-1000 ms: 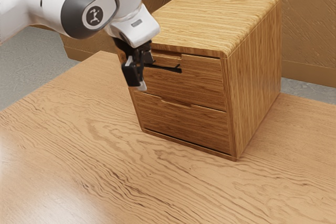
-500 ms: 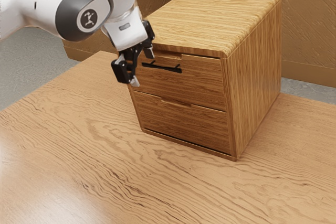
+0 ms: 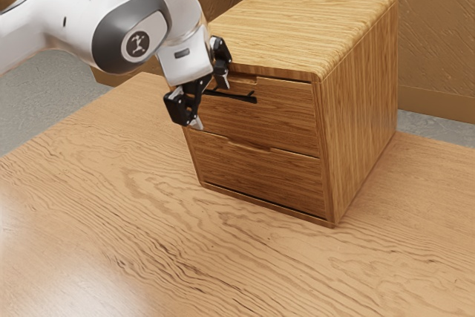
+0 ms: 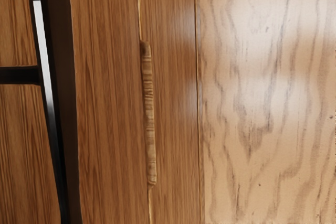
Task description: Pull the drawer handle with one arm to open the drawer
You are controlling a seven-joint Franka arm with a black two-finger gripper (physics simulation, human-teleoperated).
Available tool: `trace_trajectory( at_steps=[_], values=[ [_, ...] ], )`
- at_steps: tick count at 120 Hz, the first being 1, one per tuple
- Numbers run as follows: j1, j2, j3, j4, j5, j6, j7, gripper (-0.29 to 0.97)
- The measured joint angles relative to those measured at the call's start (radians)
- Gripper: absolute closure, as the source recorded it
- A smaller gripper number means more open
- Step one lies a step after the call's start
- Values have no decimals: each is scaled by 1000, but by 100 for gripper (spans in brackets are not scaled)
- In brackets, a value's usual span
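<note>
The handle (image 3: pixel 236 96) is a black bar on the top drawer (image 3: pixel 278 120), which looks shut. Your gripper (image 3: pixel 208 96) stands wide at the bar's end toward the exterior view's left, one finger above and one below, not pinching it. I'd slide further toward the bar's middle, close firmly, then pull straight out and level so the drawer doesn't bind. Count: one handle, two drawers including the lower drawer (image 3: pixel 260 172), one cabinet (image 3: pixel 360 109), one surface (image 3: pixel 148 243), one gripper.
</note>
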Motion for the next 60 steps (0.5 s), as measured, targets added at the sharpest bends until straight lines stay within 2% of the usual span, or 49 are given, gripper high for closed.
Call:
trace_trajectory(
  at_steps=[7, 20, 29, 36, 60],
  values=[
    [-2, -5, 3, -13, 1, -1, 5, -24],
    [-7, -12, 11, -24, -1, -5, 18, -27],
    [-7, -18, 11, -27, -2, -9, 27, -17],
    [-7, -24, 11, -33, -2, -10, 33, 0],
    [-8, -32, 12, -45, -3, -10, 51, 0]
  ],
)
